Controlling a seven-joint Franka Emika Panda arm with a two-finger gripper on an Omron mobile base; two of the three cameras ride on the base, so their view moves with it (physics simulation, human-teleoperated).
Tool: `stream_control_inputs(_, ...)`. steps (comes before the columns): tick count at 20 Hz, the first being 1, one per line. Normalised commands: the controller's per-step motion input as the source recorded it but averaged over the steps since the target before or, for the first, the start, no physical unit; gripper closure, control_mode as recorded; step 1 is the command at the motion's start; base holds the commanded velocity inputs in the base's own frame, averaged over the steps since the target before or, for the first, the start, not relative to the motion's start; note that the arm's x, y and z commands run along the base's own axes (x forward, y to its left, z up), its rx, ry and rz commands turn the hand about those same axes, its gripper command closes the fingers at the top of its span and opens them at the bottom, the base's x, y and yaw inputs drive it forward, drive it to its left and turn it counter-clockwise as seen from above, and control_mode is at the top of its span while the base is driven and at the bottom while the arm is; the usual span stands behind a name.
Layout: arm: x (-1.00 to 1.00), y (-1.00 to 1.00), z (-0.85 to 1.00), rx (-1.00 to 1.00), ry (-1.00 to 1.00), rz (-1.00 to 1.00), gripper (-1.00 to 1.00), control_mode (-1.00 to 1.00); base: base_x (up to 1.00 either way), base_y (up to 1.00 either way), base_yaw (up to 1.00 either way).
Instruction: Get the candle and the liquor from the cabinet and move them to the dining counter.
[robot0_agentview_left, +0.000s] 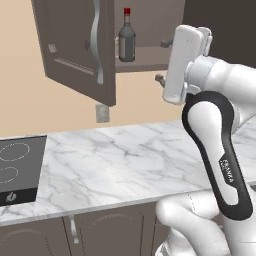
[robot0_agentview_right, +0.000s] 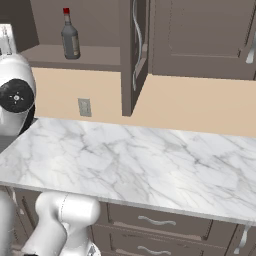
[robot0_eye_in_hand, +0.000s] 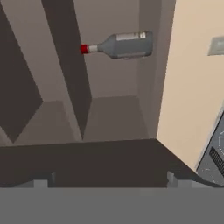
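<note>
Liquor, a small dark squarish glass bottle with a red cap and greyish label, stands upright on the shelf of the open dark brown wall cabinet, ahead of the tool and apart from it. Its long axis is vertical, cap up (the rolled hand view shows it sideways). The tool's tips stand wide apart, holding nothing. A good reach would likely centre the body between them, clear of the door, before closing. White veined marble desk lies below.
</note>
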Motion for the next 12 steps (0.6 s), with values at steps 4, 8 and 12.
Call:
stream_control_inputs(4, 0.43, -0.05, 0.05, 0.17, 0.43, 0.16, -1.0, -1.0, 0.0, 0.0, 0.0)
stream_control_inputs(8, 0.24, 0.28, -0.06, 0.12, 0.21, 0.21, -1.0, -1.0, 0.0, 0.0, 0.0)
stream_control_inputs(12, 0.4, 0.29, -0.05, 0.12, 0.06, 0.21, -1.0, -1.0, 0.0, 0.0, 0.0)
